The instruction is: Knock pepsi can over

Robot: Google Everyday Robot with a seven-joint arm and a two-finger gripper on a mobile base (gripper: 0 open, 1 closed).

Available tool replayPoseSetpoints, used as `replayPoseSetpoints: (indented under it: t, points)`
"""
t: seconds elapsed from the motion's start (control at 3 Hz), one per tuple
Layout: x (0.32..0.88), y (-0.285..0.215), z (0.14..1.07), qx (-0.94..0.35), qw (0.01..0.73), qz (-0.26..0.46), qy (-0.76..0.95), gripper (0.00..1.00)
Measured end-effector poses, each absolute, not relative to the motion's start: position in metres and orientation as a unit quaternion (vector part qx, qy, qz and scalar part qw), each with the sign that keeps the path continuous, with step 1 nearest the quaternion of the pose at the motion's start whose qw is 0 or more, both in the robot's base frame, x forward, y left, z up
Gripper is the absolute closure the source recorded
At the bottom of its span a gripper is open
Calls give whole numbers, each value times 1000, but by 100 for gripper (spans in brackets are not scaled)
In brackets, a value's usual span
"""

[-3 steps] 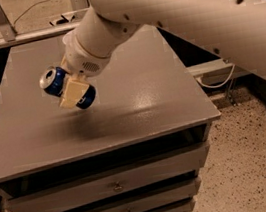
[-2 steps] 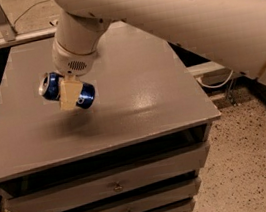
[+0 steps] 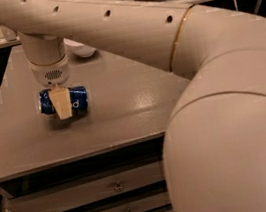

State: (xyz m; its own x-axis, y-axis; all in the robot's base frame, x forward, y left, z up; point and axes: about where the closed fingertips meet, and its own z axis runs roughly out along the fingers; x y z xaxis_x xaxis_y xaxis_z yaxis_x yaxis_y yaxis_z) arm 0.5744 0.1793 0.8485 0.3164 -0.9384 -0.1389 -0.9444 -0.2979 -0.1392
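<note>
Camera view shows us the pepsi can (image 3: 77,97) over the left part of the grey worktop (image 3: 122,104), near its left edge and well apart from the white bowl (image 3: 81,49) at the back. The can is dark blue, with white lettering on the stretch to the right of the finger and a pale, silvery rim at its left end.

The gripper (image 3: 63,109) comes straight down from the white wrist (image 3: 47,61) and its fingers (image 3: 61,101) are clamped on the can's middle. We see one tan finger lying across the near side of the can; the other is hidden behind it. That finger covers the middle of the lettering, so we read only fragments. We cannot make out a logo or pull tab, nor tell which end is the top. A dark shadow sits right beneath the can, and we cannot tell whether the can touches the worktop or hangs just above it.

The can is horizontal, on its side. Its long axis runs left to right across the picture, roughly along the worktop's front edge, with the rimmed end pointing left.

The big white arm (image 3: 134,21) fills the right side and cuts off the worktop's right edge and part of the bowl. Drawers (image 3: 117,186) show under the worktop.
</note>
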Motion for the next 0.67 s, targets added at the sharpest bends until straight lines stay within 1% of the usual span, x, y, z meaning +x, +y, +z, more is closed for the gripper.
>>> replayPoseSetpoints:
  t: [0.33,0.67]
  points:
    - [577,190,835,-820,62,-1,569,100]
    - [577,192,833,-820,63,-1,569,75]
